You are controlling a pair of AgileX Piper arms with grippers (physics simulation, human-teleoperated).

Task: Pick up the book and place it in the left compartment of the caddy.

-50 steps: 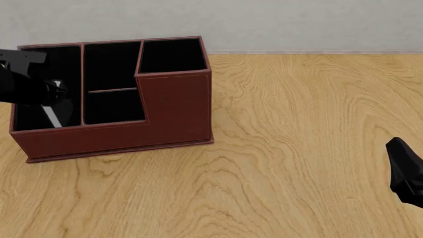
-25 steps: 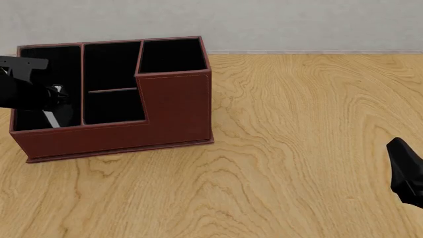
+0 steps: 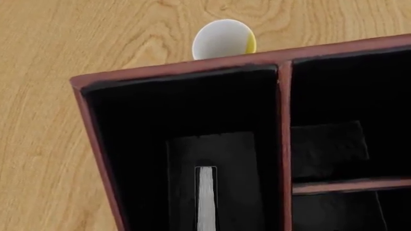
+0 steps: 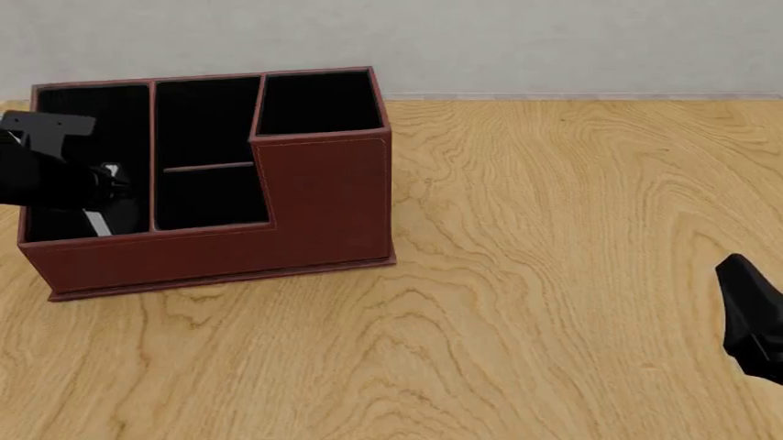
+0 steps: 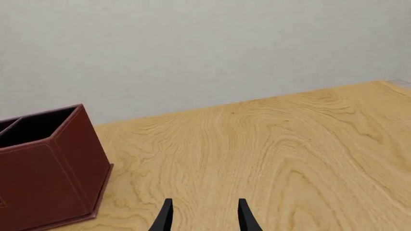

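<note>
The reddish-brown caddy [image 4: 330, 202] stands at the table's far left. My left gripper [image 4: 104, 188] hangs inside its left compartment [image 4: 73, 128], shut on the book [image 4: 93, 222], whose white page edge shows tilted just behind the front wall. In the left wrist view the book [image 3: 205, 197] stands on edge, page edge up, low in the left compartment [image 3: 128, 120] of the caddy [image 3: 192, 67]; the black fingers blend into it. My right gripper [image 5: 205, 216] is open and empty near the table's front right corner [image 4: 734, 275], far from the caddy [image 5: 45, 168].
A small round white object with a yellow edge [image 3: 224, 39] sits on the table just beyond the caddy's far wall. Two small middle sections [image 4: 208, 165] and the tall square section [image 4: 318, 101] lie right of the left compartment. A grey wall [image 4: 551, 46] bounds the table's far edge.
My left arm has sunk a little lower over the left compartment, and the book's white edge has dropped slightly with it. The right arm has not moved.
</note>
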